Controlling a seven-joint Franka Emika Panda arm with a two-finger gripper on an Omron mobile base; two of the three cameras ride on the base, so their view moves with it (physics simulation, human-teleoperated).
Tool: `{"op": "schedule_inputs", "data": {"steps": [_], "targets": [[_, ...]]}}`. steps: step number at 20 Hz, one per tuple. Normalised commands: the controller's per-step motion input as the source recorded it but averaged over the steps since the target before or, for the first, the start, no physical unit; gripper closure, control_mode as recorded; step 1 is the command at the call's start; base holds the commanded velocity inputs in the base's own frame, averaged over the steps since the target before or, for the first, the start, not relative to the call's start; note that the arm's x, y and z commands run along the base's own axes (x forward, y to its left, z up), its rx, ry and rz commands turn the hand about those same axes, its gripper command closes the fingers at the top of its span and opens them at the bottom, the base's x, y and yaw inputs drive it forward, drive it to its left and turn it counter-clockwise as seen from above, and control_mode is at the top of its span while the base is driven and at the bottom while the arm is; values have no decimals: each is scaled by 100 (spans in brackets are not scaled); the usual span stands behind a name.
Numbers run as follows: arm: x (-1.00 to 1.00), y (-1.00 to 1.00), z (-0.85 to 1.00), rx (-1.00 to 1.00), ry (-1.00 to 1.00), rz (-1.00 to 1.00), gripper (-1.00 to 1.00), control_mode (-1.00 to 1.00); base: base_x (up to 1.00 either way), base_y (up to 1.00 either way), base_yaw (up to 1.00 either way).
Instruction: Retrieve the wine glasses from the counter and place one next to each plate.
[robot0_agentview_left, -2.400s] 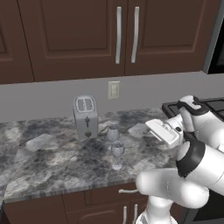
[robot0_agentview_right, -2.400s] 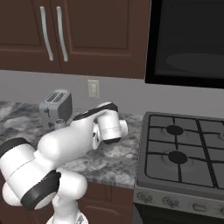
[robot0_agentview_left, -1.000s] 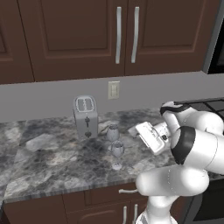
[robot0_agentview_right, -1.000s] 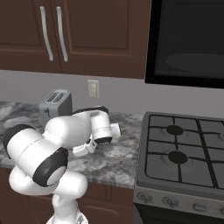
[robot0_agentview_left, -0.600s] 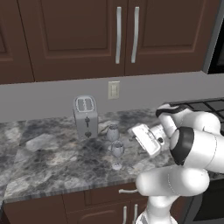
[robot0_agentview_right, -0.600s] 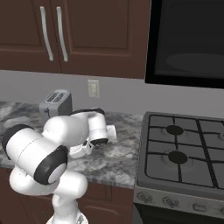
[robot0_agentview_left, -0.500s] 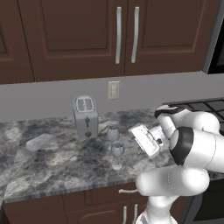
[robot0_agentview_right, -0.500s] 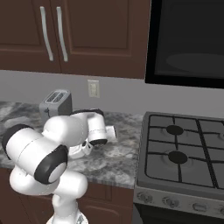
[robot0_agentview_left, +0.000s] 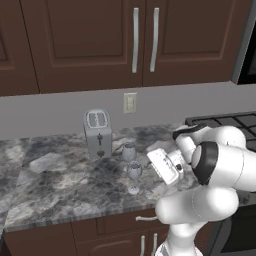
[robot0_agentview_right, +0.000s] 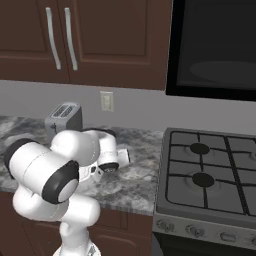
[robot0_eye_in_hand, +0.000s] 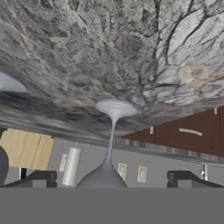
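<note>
Two clear wine glasses stand on the grey marbled counter (robot0_agentview_left: 60, 185) just right of the toaster: a near wine glass (robot0_agentview_left: 133, 173) and a far wine glass (robot0_agentview_left: 129, 151) behind it. My gripper (robot0_agentview_left: 156, 163) hangs low over the counter, just right of the near glass and turned towards it. The hand view is rolled over: the near glass (robot0_eye_in_hand: 109, 144) shows foot up and bowl down, with its bowl between my two dark fingertips (robot0_eye_in_hand: 40, 177). The jaws stand wide open and hold nothing. The plates are out of view.
A silver two-slot toaster (robot0_agentview_left: 98, 132) stands at the back of the counter, left of the glasses. A gas stove (robot0_agentview_right: 210, 170) adjoins the counter on the right, under a dark microwave (robot0_agentview_right: 215, 45). Dark brown wall cabinets (robot0_agentview_left: 145, 40) hang above. The counter's front edge (robot0_agentview_left: 75, 212) is close to the near glass.
The arm has folded and carried the hand leftwards and lower across the counter, towards the near wine glass. The jaws stayed open. The glasses and toaster have not moved.
</note>
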Motion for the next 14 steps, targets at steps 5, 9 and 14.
{"op": "schedule_inputs", "data": {"steps": [5, 9, 14], "targets": [[4, 2, -23, 10, 5, 0, -100, -100, 0, 0, 0], [9, 7, -14, 4, 8, 0, -100, -100, 0, 0, 0], [2, 16, -1, 0, 5, 0, -100, -100, 0, 0, 0]]}}
